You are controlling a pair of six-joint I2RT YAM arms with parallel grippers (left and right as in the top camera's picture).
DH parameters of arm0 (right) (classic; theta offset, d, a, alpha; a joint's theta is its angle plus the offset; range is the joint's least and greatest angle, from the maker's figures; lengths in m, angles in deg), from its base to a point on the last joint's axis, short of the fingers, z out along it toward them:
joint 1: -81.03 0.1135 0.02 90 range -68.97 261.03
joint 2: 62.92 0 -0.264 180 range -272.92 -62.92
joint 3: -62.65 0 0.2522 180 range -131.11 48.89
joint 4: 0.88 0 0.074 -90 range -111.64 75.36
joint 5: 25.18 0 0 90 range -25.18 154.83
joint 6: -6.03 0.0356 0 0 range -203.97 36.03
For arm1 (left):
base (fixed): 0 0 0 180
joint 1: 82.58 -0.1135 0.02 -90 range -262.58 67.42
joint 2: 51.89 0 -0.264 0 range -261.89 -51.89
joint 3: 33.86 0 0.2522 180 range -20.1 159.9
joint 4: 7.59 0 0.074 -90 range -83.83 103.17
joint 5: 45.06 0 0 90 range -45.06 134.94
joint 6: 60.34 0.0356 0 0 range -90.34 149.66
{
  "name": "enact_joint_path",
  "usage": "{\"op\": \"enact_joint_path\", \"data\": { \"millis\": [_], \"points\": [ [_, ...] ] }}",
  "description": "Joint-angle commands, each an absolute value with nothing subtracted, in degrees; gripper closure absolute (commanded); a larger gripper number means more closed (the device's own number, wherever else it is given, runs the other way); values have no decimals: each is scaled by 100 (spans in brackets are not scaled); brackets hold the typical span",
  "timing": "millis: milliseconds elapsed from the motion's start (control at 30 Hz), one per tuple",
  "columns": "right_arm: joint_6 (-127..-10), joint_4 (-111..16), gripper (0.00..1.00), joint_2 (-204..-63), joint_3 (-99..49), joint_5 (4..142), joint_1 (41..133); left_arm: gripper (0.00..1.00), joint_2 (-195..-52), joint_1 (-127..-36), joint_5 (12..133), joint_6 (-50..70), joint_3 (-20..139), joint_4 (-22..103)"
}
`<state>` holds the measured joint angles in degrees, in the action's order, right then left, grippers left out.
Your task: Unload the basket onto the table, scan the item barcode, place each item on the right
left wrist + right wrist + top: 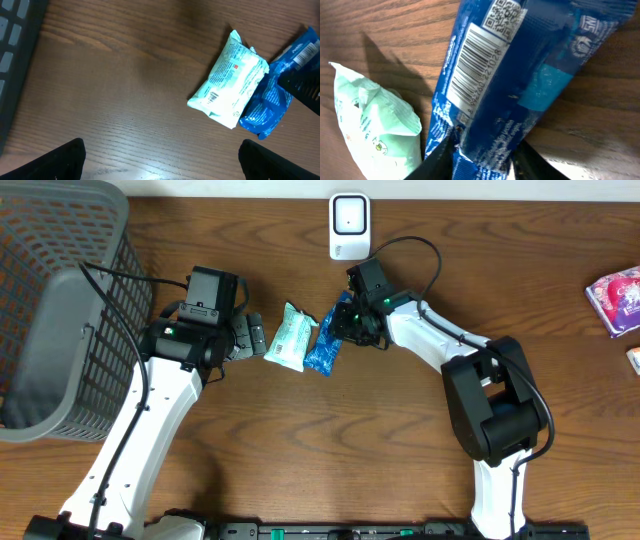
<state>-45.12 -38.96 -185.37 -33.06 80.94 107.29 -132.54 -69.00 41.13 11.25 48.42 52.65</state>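
1. Brown wood-grain table (330,440): bears everything listed below.
2. Grey plastic mesh basket (60,240): stands at the far left of the table, beside the left arm.
3. Left claw (250,338): jaws spread wide with nothing between them. It sits just left of the pale packet and does not touch it.
4. Right claw (345,320): closing on the middle of the blue packet. In the wrist view both black fingers (440,160) press against the wrapper's sides.
5. White box-shaped scanner (348,225): stands at the table's far edge, centre, just behind the right claw.
6. Pale green plastic packet (291,338): lies flat between the two claws, its long side touching the blue packet.
7. Blue plastic packet (324,350): the task's item, at mid-table just in front of the scanner, being gripped around its middle.
8. Pink and purple packet (617,298): lies at the right edge, well apart from the rest.
9. White barcode label (472,65): on the blue packet, facing the right wrist camera, with a QR code (506,17) beside it.
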Motion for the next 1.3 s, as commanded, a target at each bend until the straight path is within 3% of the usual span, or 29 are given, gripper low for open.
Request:
{"op": "enact_joint_path", "data": {
  "millis": [0, 67, 100, 433, 767, 1267],
  "points": [
    [-4954, -3898, 71, -18996, -3122, 8193, 10760, 2, -13280, -6913, 4039, 1049, 4885, 5285],
    [-5155, -3789, 84, -18996, -3122, 8376, 10760, 2, -13280, -6913, 4039, 1049, 4885, 5285],
    [-5194, -3765, 99, -18996, -3122, 8403, 10760, 2, -13280, -6913, 4039, 1049, 4885, 5285],
    [-5974, -4149, 99, -18476, -3127, 8258, 10480, 2, -13280, -6913, 4039, 1049, 4885, 5285],
    [-6197, -5714, 98, -17101, -3125, 5399, 10519, 2, -13280, -6913, 4039, 1049, 4885, 5285],
    [-5953, -6328, 99, -17383, -3122, 5168, 10534, 2, -13280, -6913, 4039, 1049, 4885, 5285]
  ]
}}
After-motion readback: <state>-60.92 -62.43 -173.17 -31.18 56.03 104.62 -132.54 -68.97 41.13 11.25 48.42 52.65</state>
